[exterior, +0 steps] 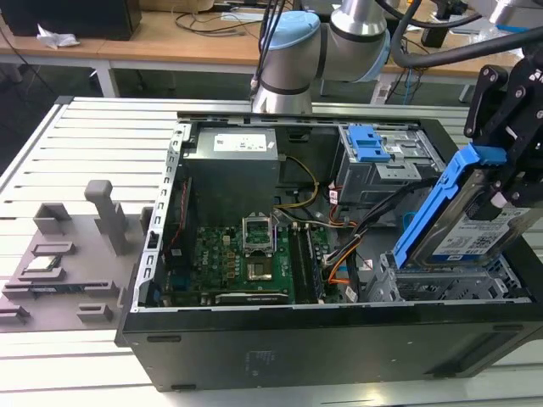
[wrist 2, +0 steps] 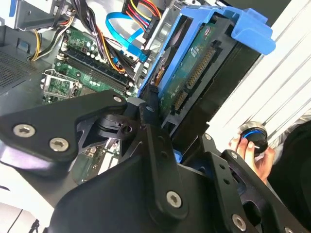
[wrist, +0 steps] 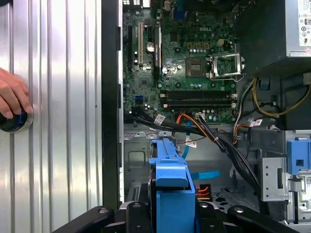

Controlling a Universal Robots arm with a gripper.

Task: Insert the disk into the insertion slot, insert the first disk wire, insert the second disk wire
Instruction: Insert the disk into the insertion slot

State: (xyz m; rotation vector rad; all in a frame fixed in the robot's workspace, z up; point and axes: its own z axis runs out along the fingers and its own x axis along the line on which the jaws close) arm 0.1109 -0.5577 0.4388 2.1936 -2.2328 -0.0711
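Gripper was clamped on the disk, fingers pressed on its two flat sides in both wrist views. Disk was tilted, its blue carrier tab uppermost, over the insertion slot at the exterior view's right end of the open computer case. Its lower end sat at the slot's open top; couldn't tell if it was touching. Loose cables lay between slot and motherboard. A person's hand rested on a round black knob on the ribbed table.
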